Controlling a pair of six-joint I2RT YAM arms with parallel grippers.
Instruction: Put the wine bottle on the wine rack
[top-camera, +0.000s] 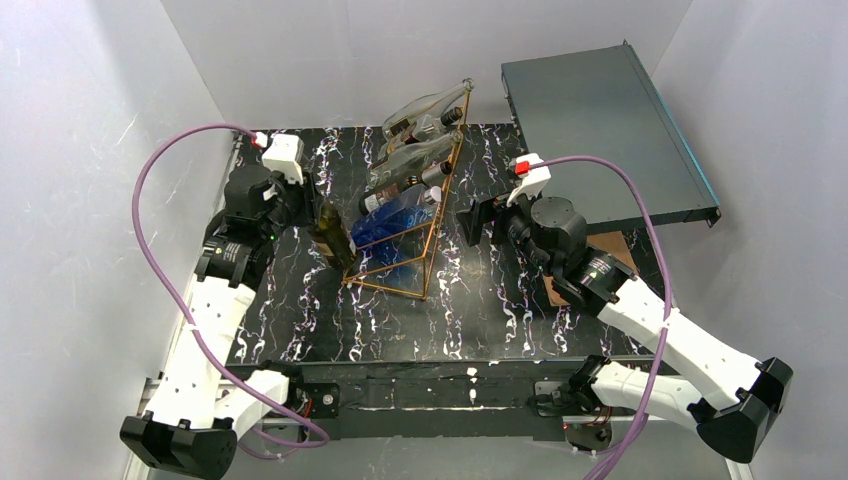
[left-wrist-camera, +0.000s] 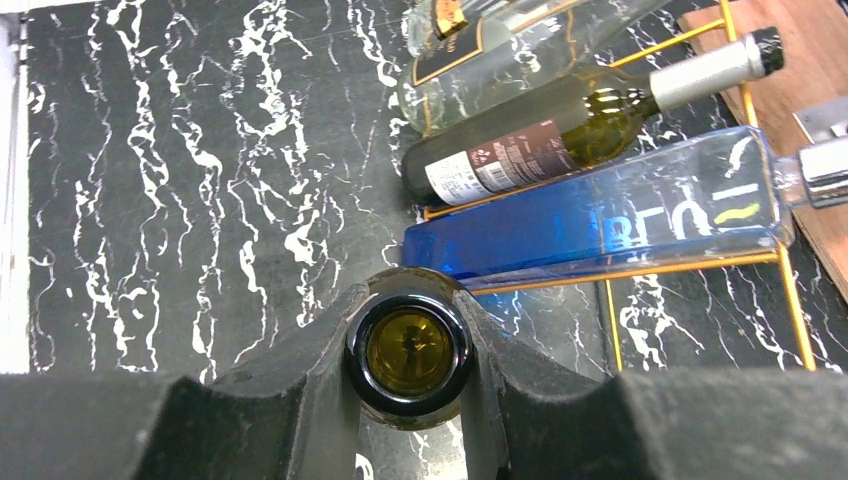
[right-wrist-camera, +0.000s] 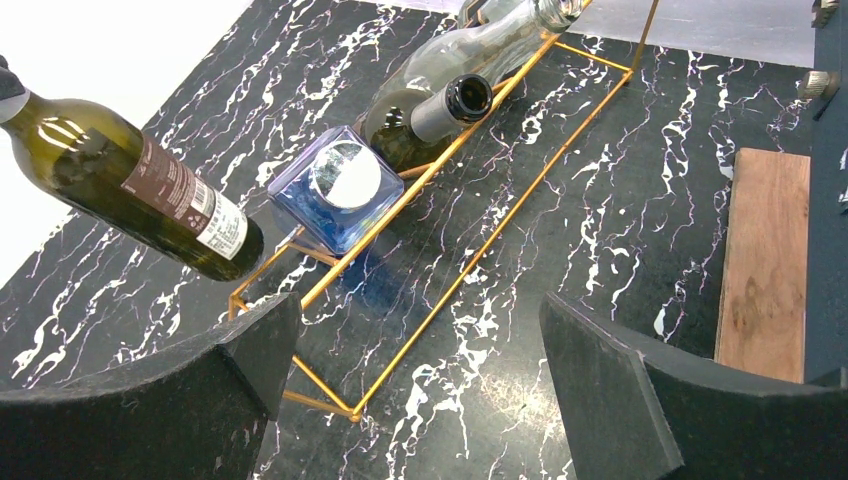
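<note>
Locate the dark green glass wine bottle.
The green wine bottle is left of centre in top view, in the left claw, beside the copper wire rack's blue bottle.

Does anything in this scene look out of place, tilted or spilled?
One thing: the dark green bottle is not on the rack. It hangs tilted beside the rack's near end, held by the left gripper. The other bottles lie on the rack, and no spill or damage shows.
</note>
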